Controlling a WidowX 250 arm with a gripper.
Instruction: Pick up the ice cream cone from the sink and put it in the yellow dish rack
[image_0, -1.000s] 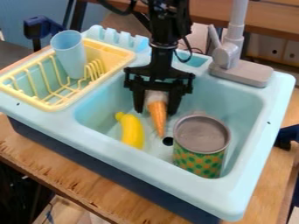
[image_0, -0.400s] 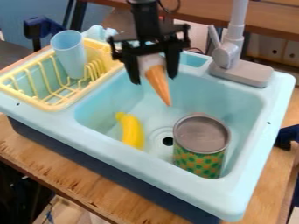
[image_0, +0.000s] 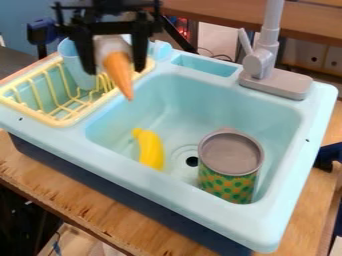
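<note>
One end effector (image_0: 117, 62) hangs downward near the yellow rack (image_0: 63, 121), clamped on an orange cone (image_0: 119, 70).

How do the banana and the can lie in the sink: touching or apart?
Apart. The camera view shows the sink floor and the drain between the banana and the can.

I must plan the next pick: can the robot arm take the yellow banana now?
Probably not: the pincer holds the orange cone. Otherwise, the way looks free: the banana lies uncovered in the sink.
</note>
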